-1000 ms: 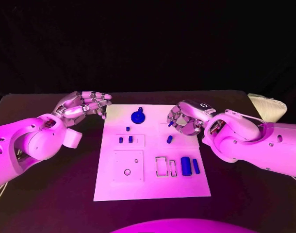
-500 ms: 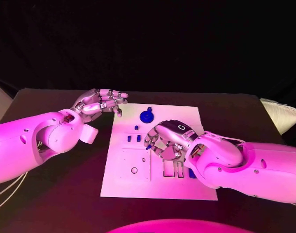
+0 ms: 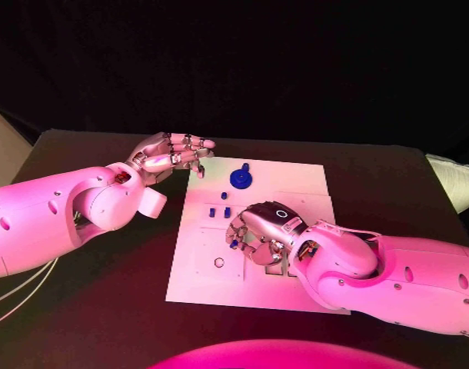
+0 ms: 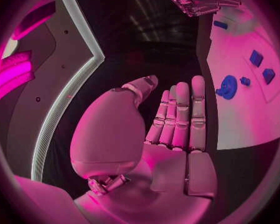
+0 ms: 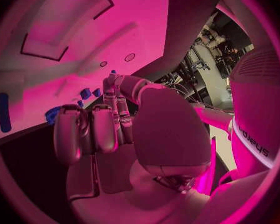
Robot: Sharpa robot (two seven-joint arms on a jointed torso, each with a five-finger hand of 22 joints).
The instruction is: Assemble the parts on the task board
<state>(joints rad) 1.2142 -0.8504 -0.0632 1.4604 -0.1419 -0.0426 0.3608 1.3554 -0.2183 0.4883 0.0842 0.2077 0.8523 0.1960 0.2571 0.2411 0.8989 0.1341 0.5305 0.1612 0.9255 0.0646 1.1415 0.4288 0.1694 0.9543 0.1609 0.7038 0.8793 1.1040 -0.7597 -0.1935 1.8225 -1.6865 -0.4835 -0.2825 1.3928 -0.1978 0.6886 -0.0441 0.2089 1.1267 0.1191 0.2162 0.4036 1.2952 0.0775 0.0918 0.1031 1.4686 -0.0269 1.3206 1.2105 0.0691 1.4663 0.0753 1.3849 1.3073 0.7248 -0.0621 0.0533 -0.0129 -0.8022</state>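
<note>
Place: a robotics lab or test cell.
Surface (image 3: 412,177): matte black, bare around one white task board (image 3: 301,192) at its centre.
Backdrop: black from 10 to 2 o'clock, no windows or furniture.
Work piece: a plate with cut recesses and small blue parts (image 3: 239,178), a test fixture.
Clutter: cables and equipment racks (image 5: 205,59) behind the robot in the right wrist view.

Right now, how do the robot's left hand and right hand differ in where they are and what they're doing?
The left hand sits at the task board's far left corner, mostly over the black table; the right hand is over the board's middle. The left hand holds nothing, its fingers lying straight and side by side in the left wrist view; the right hand's fingers curl down with a small blue part at their tips. Both are silver hands on white arms.
</note>
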